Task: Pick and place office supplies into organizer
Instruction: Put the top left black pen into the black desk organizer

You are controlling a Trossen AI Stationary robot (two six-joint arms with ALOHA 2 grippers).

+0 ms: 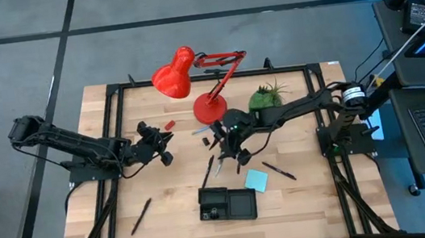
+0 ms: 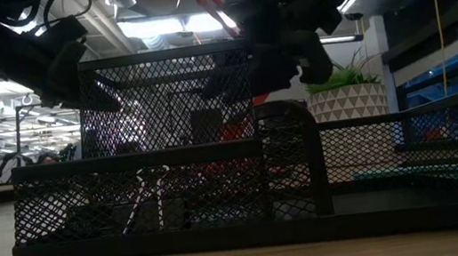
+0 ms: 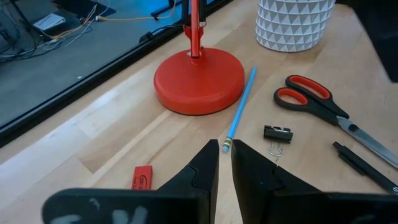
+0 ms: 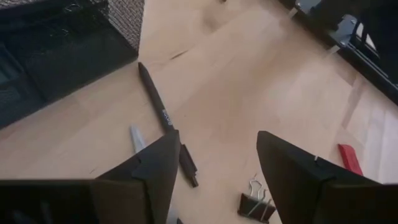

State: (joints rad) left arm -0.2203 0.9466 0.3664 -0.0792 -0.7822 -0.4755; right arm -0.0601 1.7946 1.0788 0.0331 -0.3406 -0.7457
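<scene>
right gripper (image 1: 228, 145) at frame centre, fingers spread wide over a pen (image 4: 165, 118) and clip (image 4: 256, 204); left gripper (image 1: 163, 145) left of centre, fingers nearly closed, empty.

Left gripper (image 1: 165, 147) fingers nearly together at mid-table — right gripper (image 1: 225, 152) fingers wide apart.

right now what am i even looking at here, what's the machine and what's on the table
Two robot arms work at a wooden table. One picture looks down from above, one sits at table height behind the mesh organizer, and two ride on the wrists. The left gripper points toward a blue pencil, fingers nearly together, holding nothing. The right gripper hovers open over a dark pen and a binder clip. Also lying there: red-handled scissors, a blue sticky-note pad, a red lamp and a potted plant.
</scene>
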